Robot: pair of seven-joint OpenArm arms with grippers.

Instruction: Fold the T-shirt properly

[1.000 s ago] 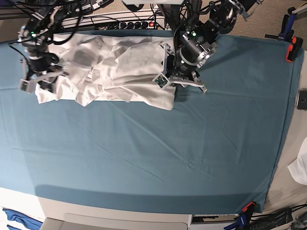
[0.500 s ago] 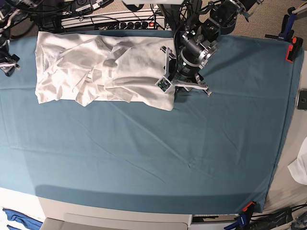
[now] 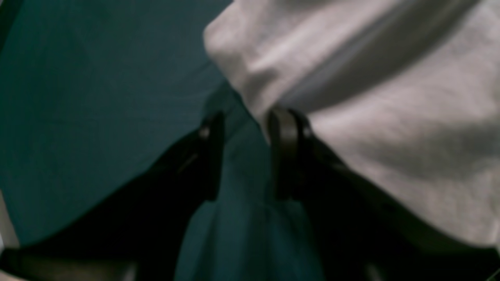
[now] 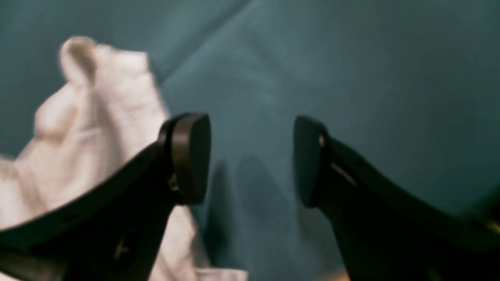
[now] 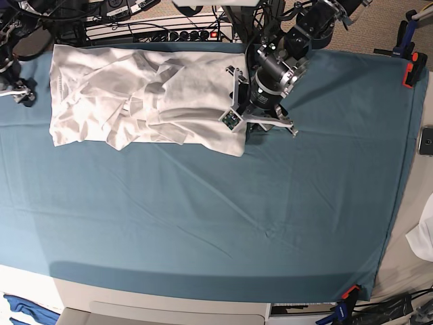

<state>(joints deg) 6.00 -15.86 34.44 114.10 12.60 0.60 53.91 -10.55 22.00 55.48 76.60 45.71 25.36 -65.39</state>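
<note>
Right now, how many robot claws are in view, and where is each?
2. The left claw stands at the T-shirt's edge, jaws apart over the tablecloth. The right claw is open beside the T-shirt's other end, holding nothing.

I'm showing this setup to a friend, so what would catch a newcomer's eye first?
The rumpled white T-shirt bunched along the far edge of the teal tablecloth. Next, the left gripper sits at the shirt's right end, jaws parted, one finger above the fabric's edge. The right gripper is open over bare cloth at the far left.
</note>
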